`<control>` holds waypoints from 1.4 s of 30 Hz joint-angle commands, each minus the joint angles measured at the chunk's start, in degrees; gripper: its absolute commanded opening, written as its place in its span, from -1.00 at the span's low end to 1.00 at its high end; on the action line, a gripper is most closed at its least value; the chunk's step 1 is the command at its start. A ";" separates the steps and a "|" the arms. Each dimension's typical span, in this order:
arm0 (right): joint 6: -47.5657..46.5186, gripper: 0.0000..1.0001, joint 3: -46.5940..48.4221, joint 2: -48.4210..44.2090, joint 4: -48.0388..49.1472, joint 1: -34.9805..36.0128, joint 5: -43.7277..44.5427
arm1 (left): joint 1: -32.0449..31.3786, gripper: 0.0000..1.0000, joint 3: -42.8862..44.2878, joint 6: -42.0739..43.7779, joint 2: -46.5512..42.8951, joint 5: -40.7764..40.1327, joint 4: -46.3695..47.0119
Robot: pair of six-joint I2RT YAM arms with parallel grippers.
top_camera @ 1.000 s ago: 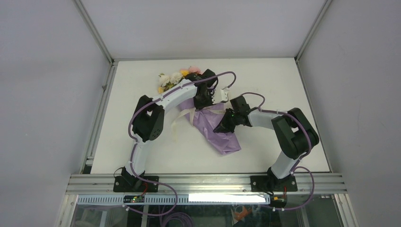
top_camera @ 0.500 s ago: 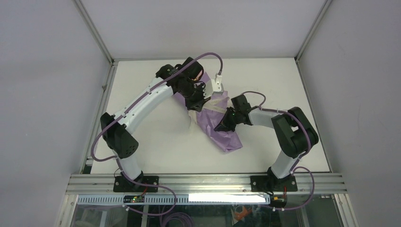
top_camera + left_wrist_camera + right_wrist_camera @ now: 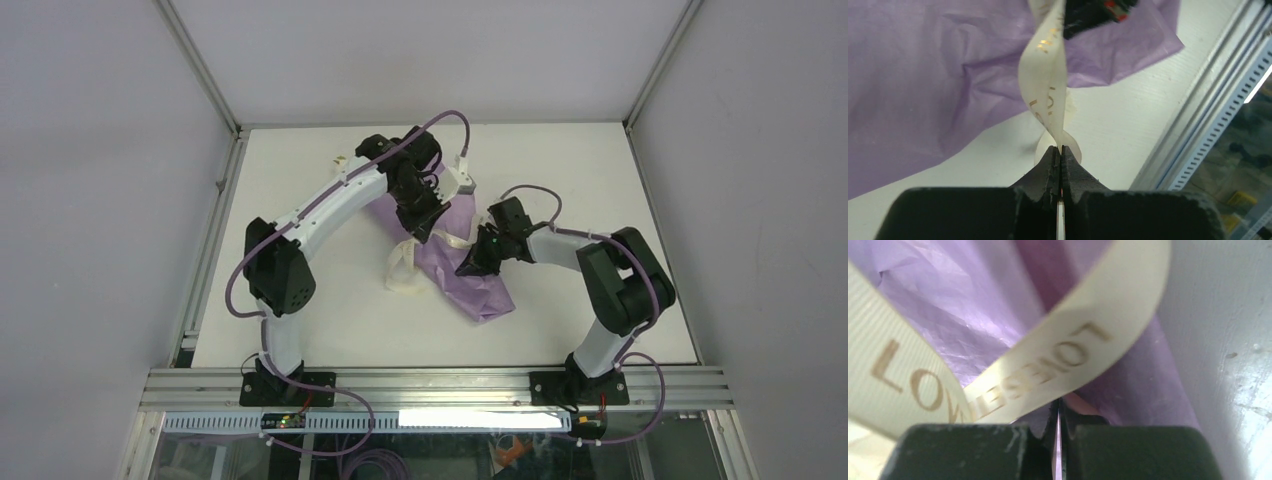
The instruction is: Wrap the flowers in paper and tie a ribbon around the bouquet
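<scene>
With right jaws shut down at the purple paper, left jaws clamp the ribbon (image 3: pixel 1045 85) across the bouquet (image 3: pixel 472 282) lying on the bench (image 3: pixel 350 322); uneven pull can slip the limp strip free or drag the cone and loosen the paper (image 3: pixel 923 75).

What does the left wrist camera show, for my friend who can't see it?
The left end effector is shut on a cream ribbon with gold letters. It twists up across crinkly purple paper on a white table.

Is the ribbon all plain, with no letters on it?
No, the right wrist view shows gold letters printed along the cream ribbon.
</scene>
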 commanded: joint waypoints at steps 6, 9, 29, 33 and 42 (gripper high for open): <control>-14.10 -0.84 4.28 -5.06 -0.17 -1.07 -8.31 | 5.18 -1.00 5.45 -9.88 6.18 -3.96 9.24; -18.49 -0.67 6.13 -7.37 -0.88 -2.05 -15.33 | 5.18 -1.00 4.08 -9.45 6.85 -2.98 9.48; -23.63 -0.34 24.90 1.86 -15.84 -6.40 -4.00 | 5.18 -1.00 -0.82 -9.46 5.13 -1.99 13.24; -24.17 -0.54 28.43 8.25 -17.84 -5.94 -7.10 | 5.17 -1.00 -1.16 -7.77 3.86 1.83 13.19; -29.69 -0.98 38.04 18.85 -22.83 -0.12 -26.45 | 5.10 -1.00 0.10 -5.68 3.56 7.05 13.25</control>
